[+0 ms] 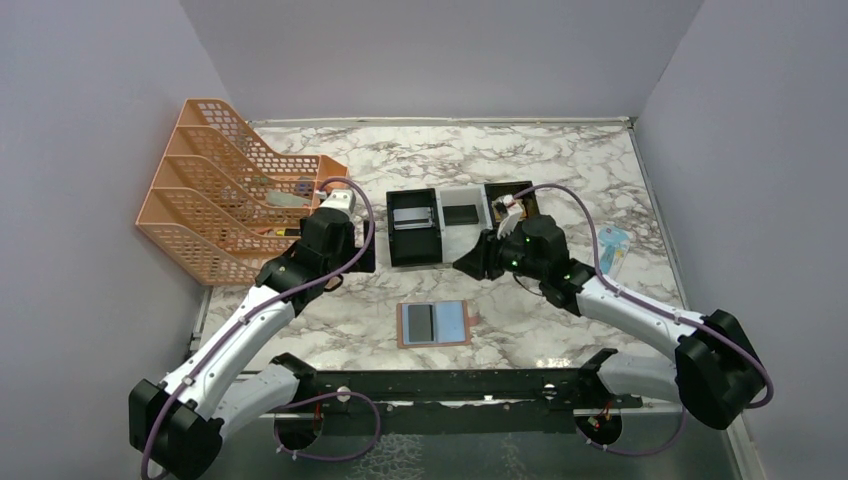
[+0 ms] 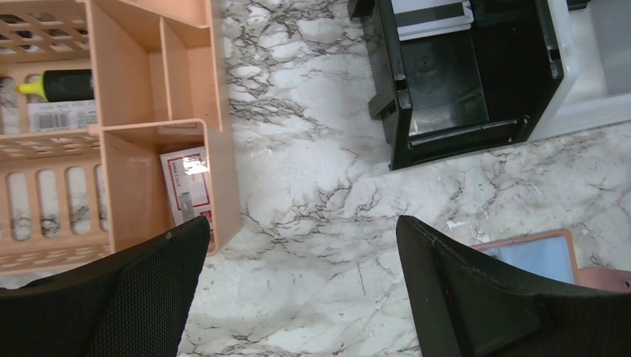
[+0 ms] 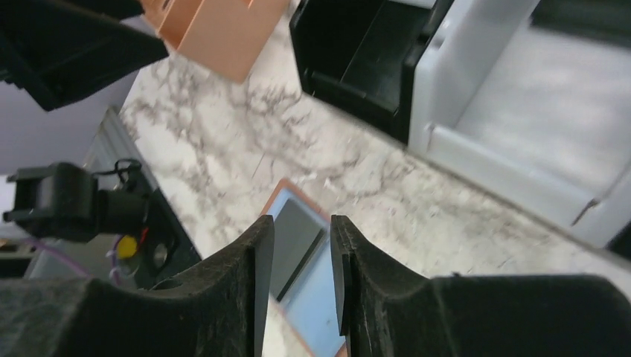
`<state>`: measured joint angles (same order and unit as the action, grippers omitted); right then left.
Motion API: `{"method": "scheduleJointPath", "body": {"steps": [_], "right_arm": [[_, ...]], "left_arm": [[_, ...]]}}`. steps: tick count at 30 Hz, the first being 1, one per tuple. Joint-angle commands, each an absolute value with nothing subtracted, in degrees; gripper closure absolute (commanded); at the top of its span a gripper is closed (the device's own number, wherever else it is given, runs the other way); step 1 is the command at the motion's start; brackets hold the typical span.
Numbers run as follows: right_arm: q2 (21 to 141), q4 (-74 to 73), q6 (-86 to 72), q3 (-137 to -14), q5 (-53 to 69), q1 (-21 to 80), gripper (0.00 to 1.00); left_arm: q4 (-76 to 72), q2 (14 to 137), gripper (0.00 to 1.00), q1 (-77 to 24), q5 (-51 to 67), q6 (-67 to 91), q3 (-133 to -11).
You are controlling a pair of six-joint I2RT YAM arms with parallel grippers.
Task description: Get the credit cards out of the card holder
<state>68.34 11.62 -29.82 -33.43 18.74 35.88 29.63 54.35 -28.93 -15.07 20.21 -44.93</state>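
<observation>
Far left: orange mesh rack [image 1: 215, 200] is sitting on the marble table [image 1: 560, 170], with a yellow highlighter [image 2: 56, 83] lying in one slot.

Left gripper [image 2: 301, 227] is hovering over bare marble between the rack and the tray. Its jaws are standing wide apart with nothing between them.

Centre: black-and-white tray [image 1: 412, 255] is holding three of the credit cards. The greyish-silver card [image 1: 412, 215] is lying in the left black compartment and the black card [image 1: 461, 213] is lying in the white middle one, and a gold card is lying in the right black one.

Card holder [image 1: 452, 322] is lying unfolded flat on the table in front of the tray, near the arm bases, light-blue lining facing up. One dark card [image 1: 420, 321] is sitting in its left half.

Right gripper [image 3: 301, 223] is hanging just in front of the tray, above the table. Its jaws are standing a narrow gap apart and gripping nothing. In the wrist view, the card holder is showing through that gap, down below and clear of the fingers.

Far right: a small light-blue item [image 1: 615, 248] is lying near the table edge; can't tell what it is.
</observation>
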Motion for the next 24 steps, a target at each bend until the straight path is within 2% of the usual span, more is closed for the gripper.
{"method": "scheduleJointPath", "body": {"steps": [1, 5, 8, 10, 14, 24], "right_arm": [[66.57, 0.6, -31.93, -36.0, 28.74, 35.68, 0.65], [64.07, -2.08, -32.9, -34.26, 27.84, 35.64, 0.64], [63.41, 1.64, -36.27, -30.31, 30.89, 35.93, 0.56], [63.81, 4.64, -37.88, -27.64, 32.93, 36.8, 0.54], [65.11, 5.98, -39.58, -25.24, 29.48, 40.46, 0.54], [73.6, 16.37, -47.84, -22.13, 26.11, 46.22, 0.61]], "left_arm": [[27.27, 55.32, 0.01, -28.65, -6.34, 22.38, -43.26], [26.63, 58.96, 0.01, -28.65, 2.31, 24.07, -43.8], [24.51, 59.82, 0.03, -28.74, 6.41, 25.85, -42.66], [23.44, 60.15, 0.04, -28.82, 8.22, 28.47, -41.34], [16.76, 59.76, 0.13, -30.69, 12.94, 34.07, -35.75], [11.18, 59.19, 0.32, -43.69, 6.43, 43.65, -29.5]]}}
